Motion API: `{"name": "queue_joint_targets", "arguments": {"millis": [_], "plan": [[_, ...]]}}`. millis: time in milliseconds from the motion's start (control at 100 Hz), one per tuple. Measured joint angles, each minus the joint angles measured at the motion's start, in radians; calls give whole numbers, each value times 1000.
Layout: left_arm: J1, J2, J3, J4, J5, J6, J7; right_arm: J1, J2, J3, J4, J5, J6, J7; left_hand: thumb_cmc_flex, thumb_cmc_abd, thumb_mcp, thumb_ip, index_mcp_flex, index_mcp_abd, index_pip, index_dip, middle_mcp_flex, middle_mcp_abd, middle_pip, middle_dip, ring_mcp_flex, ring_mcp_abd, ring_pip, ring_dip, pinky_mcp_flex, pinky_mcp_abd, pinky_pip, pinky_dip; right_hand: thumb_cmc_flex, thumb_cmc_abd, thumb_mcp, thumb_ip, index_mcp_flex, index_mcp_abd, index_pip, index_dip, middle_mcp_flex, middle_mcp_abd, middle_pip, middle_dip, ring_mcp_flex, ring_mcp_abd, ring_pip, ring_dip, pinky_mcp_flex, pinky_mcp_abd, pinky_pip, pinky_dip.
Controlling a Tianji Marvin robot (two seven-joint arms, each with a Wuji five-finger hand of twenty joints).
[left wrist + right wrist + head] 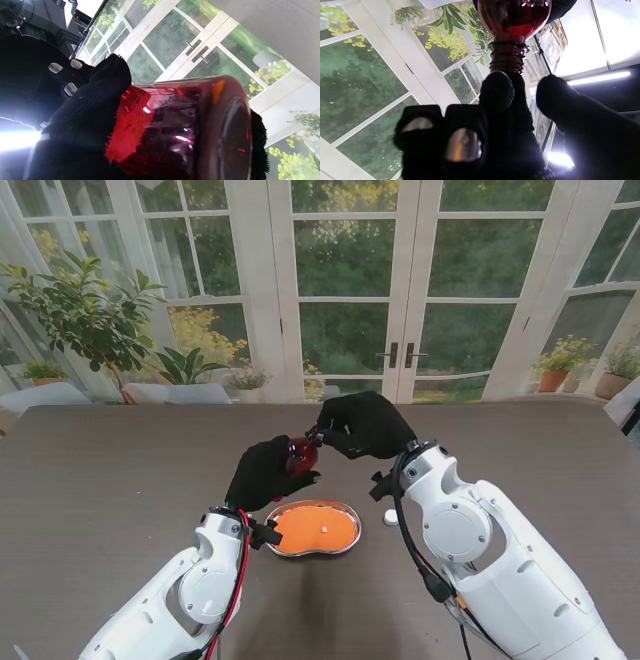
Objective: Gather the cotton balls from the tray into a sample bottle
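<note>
My left hand is shut on a dark red sample bottle, held up above the table with its threaded neck toward my right hand. In the left wrist view my gloved fingers wrap the bottle. In the right wrist view one fingertip sits at the mouth of the bottle, the thumb apart beside it, two fingers curled. Nothing shows between the fingers. Nearer to me the kidney-shaped metal tray with an orange liner holds one white cotton ball.
A small white cap lies on the dark table just right of the tray, beside my right forearm. Glass doors and potted plants stand beyond the table's far edge.
</note>
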Motion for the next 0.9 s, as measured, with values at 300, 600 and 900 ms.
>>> {"name": "queue_joint_targets", "arguments": {"millis": [300,600,900], "plan": [[-2,-5,3,3,3,-5,13,-5,2,5,-7,-17,-4,-17,0,0,0,0,0,-1,2,0,0,0,0,1,0,0,0,0,0,0,0,0,27,-69,24,0,-11,-15,17,-10,-35,6,-48,-13,0,0,-56,-23,-18,0,-1,0],[2,-6,0,3,8,-7,28,-3,-1,7,-7,-52,8,-42,0,0,0,0,0,-1,2,0,0,0,0,1,0,0,0,0,0,0,0,0,26,-122,23,-13,-7,-93,94,-8,-61,7,-66,-23,0,-2,-83,-31,-30,0,-3,0],[2,-8,-2,3,7,-12,34,1,-1,9,-6,-50,11,-41,0,0,0,0,0,-1,2,0,0,0,0,1,0,0,0,0,0,1,0,0,26,-122,23,-22,-4,-106,111,3,-63,7,-73,-35,0,-2,-93,-40,-31,0,-4,0]]}}
